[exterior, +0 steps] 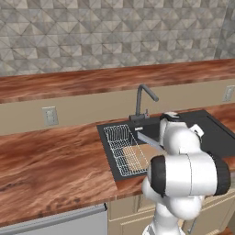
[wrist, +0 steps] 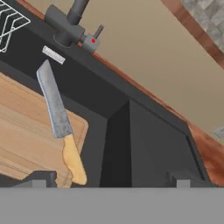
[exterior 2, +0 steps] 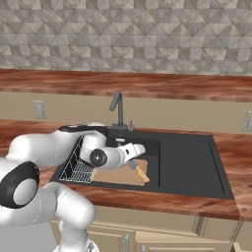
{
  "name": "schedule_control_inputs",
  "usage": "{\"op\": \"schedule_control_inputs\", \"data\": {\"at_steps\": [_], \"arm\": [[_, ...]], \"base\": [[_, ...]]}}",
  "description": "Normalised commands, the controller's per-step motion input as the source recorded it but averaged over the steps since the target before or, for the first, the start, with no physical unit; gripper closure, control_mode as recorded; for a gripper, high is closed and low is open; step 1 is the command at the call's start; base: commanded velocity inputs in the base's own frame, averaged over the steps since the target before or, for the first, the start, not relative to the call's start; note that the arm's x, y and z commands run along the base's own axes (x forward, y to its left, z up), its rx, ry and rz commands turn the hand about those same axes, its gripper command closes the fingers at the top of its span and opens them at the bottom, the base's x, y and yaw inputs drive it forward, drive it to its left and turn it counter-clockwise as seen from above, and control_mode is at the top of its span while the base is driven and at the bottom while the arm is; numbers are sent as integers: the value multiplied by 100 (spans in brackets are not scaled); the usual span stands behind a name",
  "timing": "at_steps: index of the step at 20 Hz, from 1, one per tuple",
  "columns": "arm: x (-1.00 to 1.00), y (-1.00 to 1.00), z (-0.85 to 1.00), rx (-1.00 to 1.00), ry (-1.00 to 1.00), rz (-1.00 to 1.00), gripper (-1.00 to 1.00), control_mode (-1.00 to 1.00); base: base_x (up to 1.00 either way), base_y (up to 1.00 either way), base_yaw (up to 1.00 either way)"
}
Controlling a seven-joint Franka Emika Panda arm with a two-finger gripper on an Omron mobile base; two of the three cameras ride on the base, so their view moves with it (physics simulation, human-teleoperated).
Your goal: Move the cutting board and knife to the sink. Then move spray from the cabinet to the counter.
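While one knife (wrist: 61, 127) lies flat on the one cutting board (wrist: 26, 131) inside the sink (wrist: 144, 144), I see my fingers (wrist: 111, 181) spread wide above them, holding nothing; one faucet (exterior 2: 118, 110) and one wire rack (exterior: 123, 147) flank the basin, red-brown tabletop (exterior: 50, 160) around

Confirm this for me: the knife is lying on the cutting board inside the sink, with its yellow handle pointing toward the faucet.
Not quite. The knife does lie on the cutting board inside the sink, but its blade tip points toward the faucet; the yellow handle points away from it. The hand view shows this clearly.
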Motion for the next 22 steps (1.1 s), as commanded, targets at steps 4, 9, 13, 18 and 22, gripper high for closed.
{"op": "schedule_control_inputs", "data": {"at_steps": [4,9,13,18,22], "arm": [[2,-46,100,14,4,-2,-100,-100],[-1,-44,100,14,0,-2,-100,-100],[-25,-27,100,13,0,-2,-100,-100],[-33,-4,100,19,1,-5,-100,-100],[-17,-1,100,19,5,-5,-100,-100]], "base": [[0,0,0],[0,0,0],[0,0,0],[0,0,0],[0,0,0]]}}
